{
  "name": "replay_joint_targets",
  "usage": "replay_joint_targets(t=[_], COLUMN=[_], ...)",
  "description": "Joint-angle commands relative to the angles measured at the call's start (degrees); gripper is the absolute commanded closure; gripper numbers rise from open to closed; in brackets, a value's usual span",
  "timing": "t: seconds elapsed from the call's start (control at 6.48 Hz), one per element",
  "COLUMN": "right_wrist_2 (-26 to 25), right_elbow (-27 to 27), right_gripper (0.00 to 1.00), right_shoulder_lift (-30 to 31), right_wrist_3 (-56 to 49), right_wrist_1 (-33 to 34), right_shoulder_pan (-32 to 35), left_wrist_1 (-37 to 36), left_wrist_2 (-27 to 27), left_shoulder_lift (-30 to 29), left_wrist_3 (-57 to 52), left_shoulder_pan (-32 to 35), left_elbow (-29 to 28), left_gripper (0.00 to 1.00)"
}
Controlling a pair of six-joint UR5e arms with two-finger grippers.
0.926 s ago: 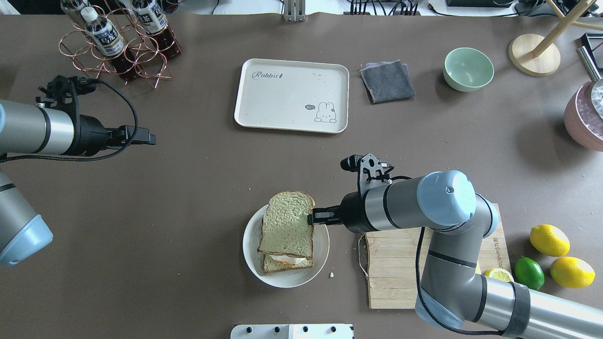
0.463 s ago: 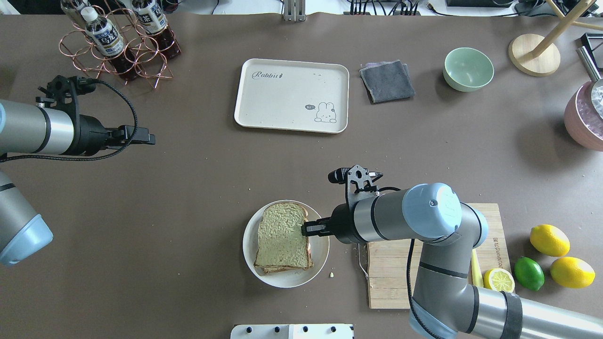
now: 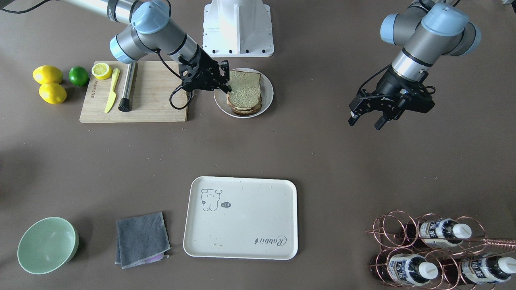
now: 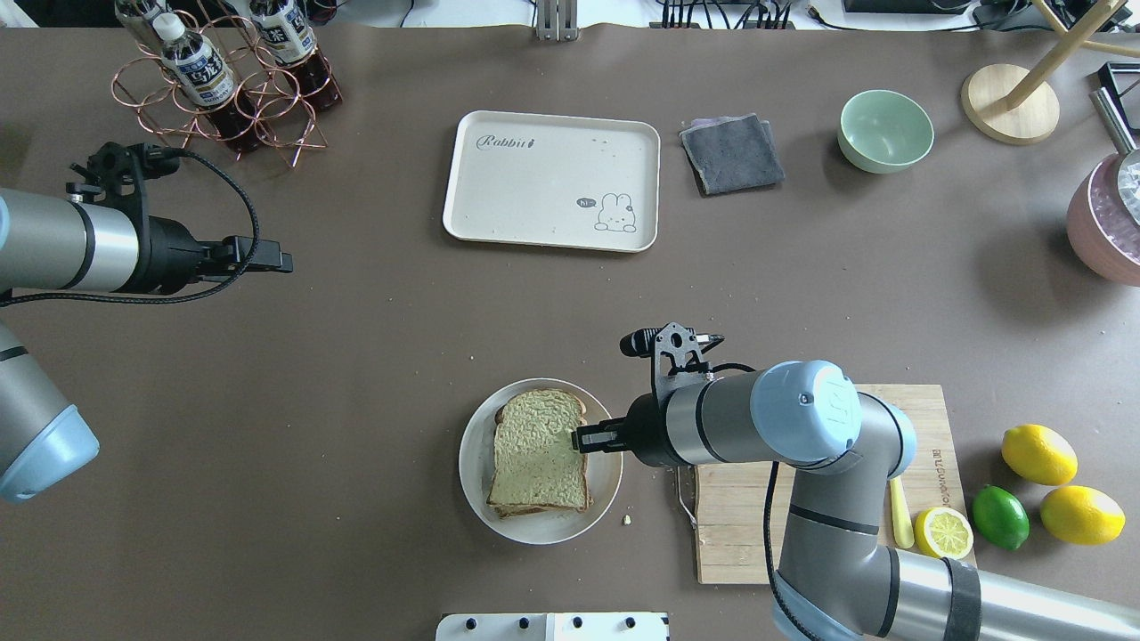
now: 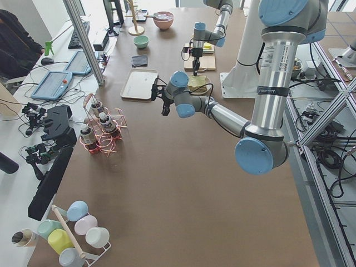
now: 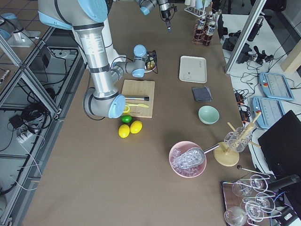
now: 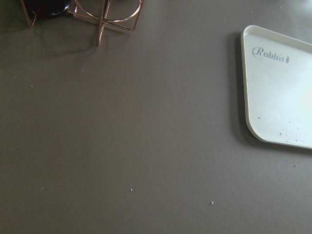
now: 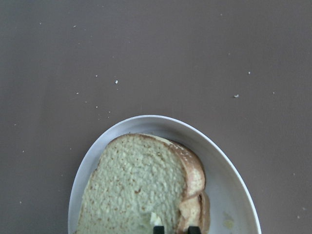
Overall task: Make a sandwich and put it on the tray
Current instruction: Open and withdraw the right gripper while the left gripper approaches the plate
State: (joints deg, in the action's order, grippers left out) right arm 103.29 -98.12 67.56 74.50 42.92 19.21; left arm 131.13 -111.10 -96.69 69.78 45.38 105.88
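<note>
Close to the near edge of the counter, a little left of its middle, the sandwich (image 4: 539,452) lay on a round white plate (image 4: 475,488). Its two slices were stacked nearly square, and the filling between them barely showed in any view. The right gripper (image 4: 581,438) reached in from the side of the wooden cutting board (image 4: 739,521), which sat just right of the plate. Its fingers stood only a narrow gap apart and pinched the right-hand crust of the top slice (image 8: 136,190). One fingertip (image 8: 157,230) lay over the crumb and the other sat past the crust.

Midway back, by the left edge, the left gripper (image 3: 365,122) hovered above bare counter with its jaws spread wide and nothing between them.

Toward the far edge, about its middle, the tray (image 4: 534,191) carried only a few crumbs and stood well apart from the plate. A folded grey cloth (image 4: 732,153) and a green bowl (image 4: 885,131) lay to its right, and a copper bottle rack (image 4: 223,98) stood in the far left corner.

The assembly looked done, or all but done, with the top slice down on the stack. The whole second half appeared to remain: taking hold of the full stack rather than one slice, lifting it off the plate, and carrying it across the counter to the tray. The loose layers looked liable to slide apart on the way.
</note>
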Motion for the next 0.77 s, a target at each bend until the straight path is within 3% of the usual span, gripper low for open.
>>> replay_joint_targets(t=[0.0, 0.31, 0.62], right_wrist_2=[-2.5, -1.0, 6.6], right_elbow=[-0.3, -3.7, -6.6], right_gripper=[0.00, 0.00, 0.00], right_shoulder_lift=[0.1, 1.3, 1.5], right_wrist_3=[0.6, 0.6, 0.7], right_wrist_1=[0.0, 2.5, 8.0], right_shoulder_pan=[-0.3, 2.7, 9.1], left_wrist_1=[0.0, -1.0, -1.1], left_wrist_2=[0.0, -0.1, 0.0], left_shoulder_lift=[-0.1, -1.6, -3.3], left_wrist_3=[0.0, 0.2, 3.5], left_shoulder_pan=[0.0, -0.1, -1.4], left_elbow=[0.0, 0.0, 0.5], left_gripper=[0.04, 0.04, 0.03])
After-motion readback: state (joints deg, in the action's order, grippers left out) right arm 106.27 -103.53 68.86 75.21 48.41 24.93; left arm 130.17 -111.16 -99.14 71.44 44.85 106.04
